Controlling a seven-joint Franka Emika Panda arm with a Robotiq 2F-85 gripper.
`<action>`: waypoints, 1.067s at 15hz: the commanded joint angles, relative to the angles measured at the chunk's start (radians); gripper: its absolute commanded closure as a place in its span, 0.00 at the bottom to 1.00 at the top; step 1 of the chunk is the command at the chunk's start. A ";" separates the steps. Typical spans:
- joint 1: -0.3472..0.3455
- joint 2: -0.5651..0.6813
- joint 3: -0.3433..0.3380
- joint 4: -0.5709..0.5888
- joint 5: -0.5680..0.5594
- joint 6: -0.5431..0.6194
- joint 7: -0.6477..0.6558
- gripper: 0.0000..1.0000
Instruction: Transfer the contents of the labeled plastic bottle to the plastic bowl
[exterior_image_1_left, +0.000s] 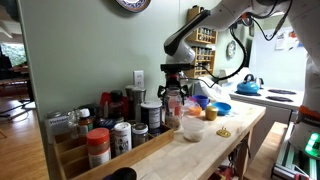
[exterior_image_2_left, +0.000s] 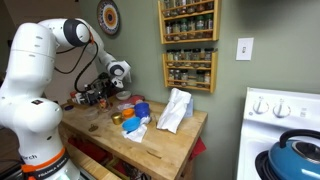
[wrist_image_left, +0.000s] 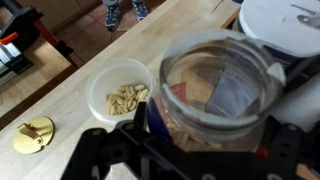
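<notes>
My gripper (wrist_image_left: 190, 150) is open around the labeled plastic bottle (wrist_image_left: 220, 85), a clear bottle with no cap on its open mouth. Its pale label and some tan pieces show through the wall. The whitish plastic bowl (wrist_image_left: 120, 92) sits on the wooden counter just left of the bottle and holds several pale nut-like pieces. In an exterior view the open gripper (exterior_image_1_left: 174, 92) is around the bottle (exterior_image_1_left: 174, 105) on the counter, behind and left of the bowl (exterior_image_1_left: 193, 128). In the other exterior view the gripper (exterior_image_2_left: 105, 93) is at the counter's far end, and the bottle and bowl are too small to make out.
A yellow object (wrist_image_left: 35, 133) lies on the counter near the bowl. Blue bowls (exterior_image_1_left: 222, 108) stand beyond it. Several jars (exterior_image_1_left: 98, 145) crowd the counter's near end. A white bag (exterior_image_2_left: 175, 110) lies on the counter. A blue kettle (exterior_image_2_left: 300, 155) stands on the stove.
</notes>
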 joint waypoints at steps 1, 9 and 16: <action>0.000 -0.031 -0.016 -0.018 0.008 0.004 0.020 0.00; -0.002 -0.064 -0.032 -0.017 -0.006 -0.004 0.073 0.00; -0.004 -0.116 -0.037 -0.025 -0.029 -0.027 0.138 0.00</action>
